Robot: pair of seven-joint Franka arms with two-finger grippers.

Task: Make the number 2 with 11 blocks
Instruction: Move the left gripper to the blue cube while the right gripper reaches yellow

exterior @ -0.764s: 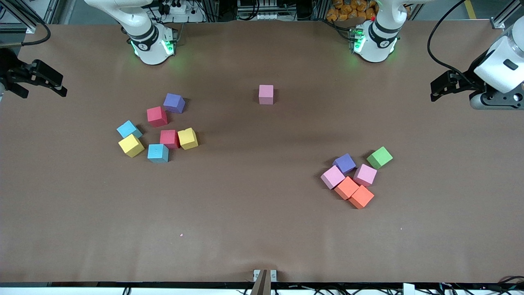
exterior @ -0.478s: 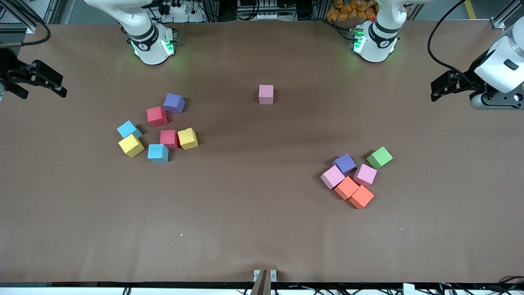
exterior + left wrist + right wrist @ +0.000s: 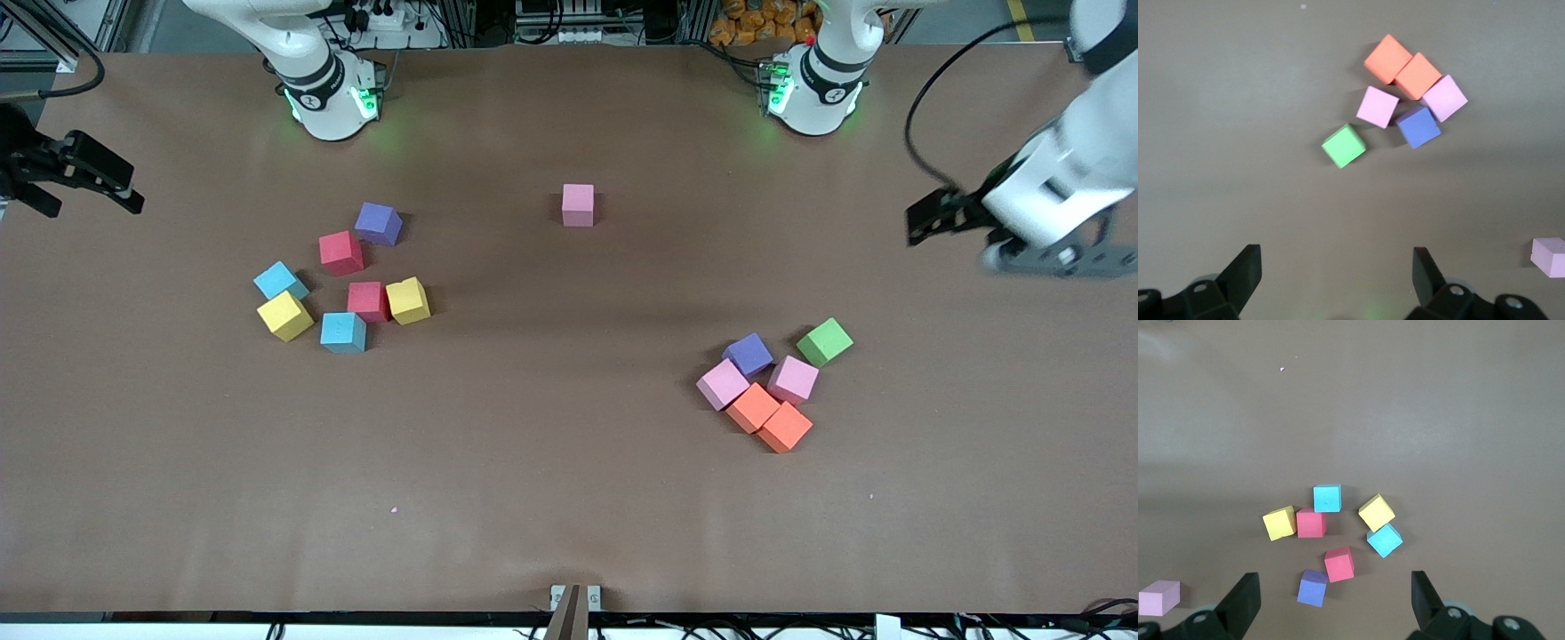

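Blocks (image 3: 342,280) scattered, L claw (image 3: 925,222) open, R claw (image 3: 89,173) open

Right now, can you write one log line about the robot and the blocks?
left gripper: open, empty | right gripper: open, waiting | lone pink cube: mid-table | number 2: not started
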